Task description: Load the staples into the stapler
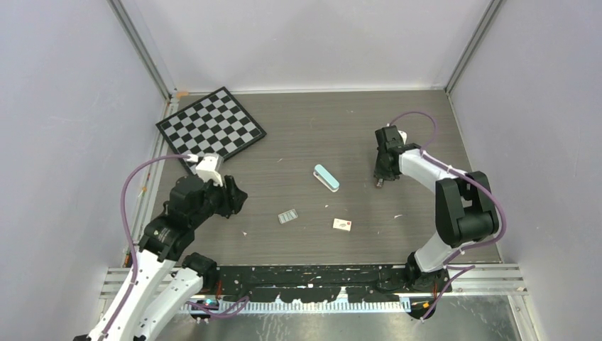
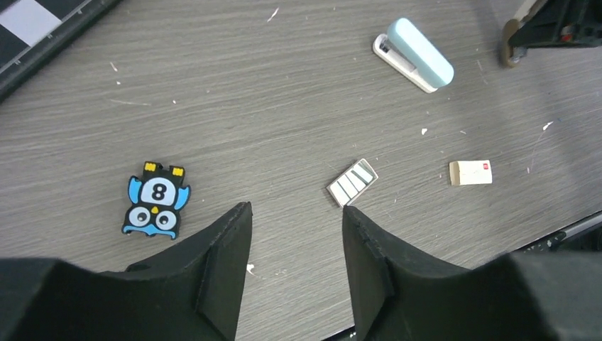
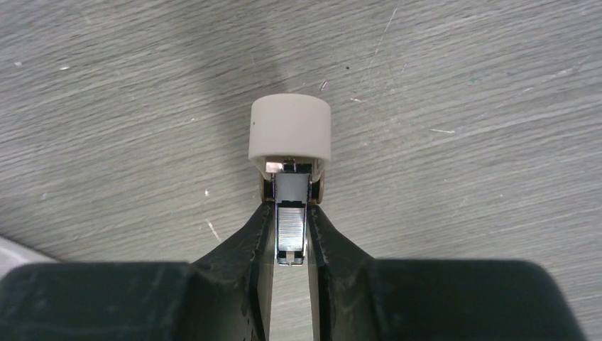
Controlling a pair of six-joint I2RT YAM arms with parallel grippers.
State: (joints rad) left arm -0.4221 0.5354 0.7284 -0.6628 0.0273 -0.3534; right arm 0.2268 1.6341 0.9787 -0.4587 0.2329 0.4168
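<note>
The stapler (image 1: 326,177), pale teal on a white base, lies closed mid-table, also in the left wrist view (image 2: 415,55). The staples (image 1: 287,216) are several silvery strips side by side, just ahead of my left gripper's right fingertip (image 2: 353,182). My left gripper (image 2: 296,209) hovers open over bare table with nothing between its fingers. My right gripper (image 3: 292,206) is right of the stapler (image 1: 381,181), shut on a narrow silver metal channel (image 3: 291,227) with a ribbed strip inside. A tan rounded block (image 3: 290,128) caps the channel's far end.
A small white box with a red mark (image 1: 343,224) lies right of the staples. A black-and-blue owl gadget (image 2: 156,202) sits left of my left gripper. A chessboard (image 1: 211,129) lies at the back left. Walls close in the table on three sides.
</note>
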